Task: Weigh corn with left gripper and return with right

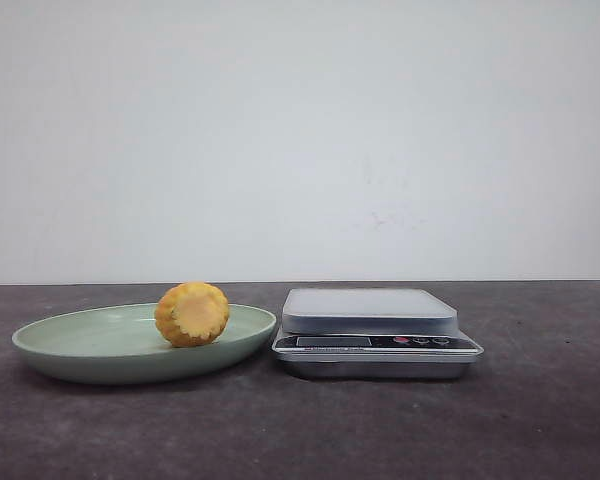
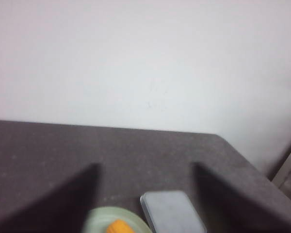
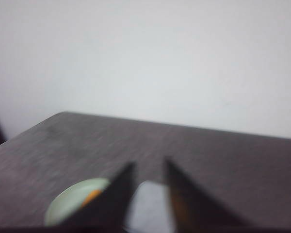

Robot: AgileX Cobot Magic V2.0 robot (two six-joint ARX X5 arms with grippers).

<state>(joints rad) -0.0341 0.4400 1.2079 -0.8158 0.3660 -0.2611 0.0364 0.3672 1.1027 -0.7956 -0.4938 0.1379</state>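
Note:
The corn (image 1: 192, 314) lies on its side on the right part of a pale green plate (image 1: 80, 340), its pale cut end facing the camera. A silver kitchen scale (image 1: 370, 310) stands just right of the plate, its platform bare. Neither gripper shows in the front view. In the left wrist view my left gripper (image 2: 145, 166) is open wide and empty, high above the corn (image 2: 119, 227) and the scale (image 2: 172, 211). In the right wrist view my right gripper (image 3: 149, 164) is empty, its fingers a narrow gap apart, high above the scale (image 3: 148, 206), with the corn (image 3: 91, 196) partly hidden behind one finger.
The dark grey table runs back to a white wall. The table's far right corner (image 2: 223, 138) shows in the left wrist view and its far left corner (image 3: 60, 115) in the right wrist view. The plate also shows in both wrist views (image 2: 99, 218) (image 3: 68, 204).

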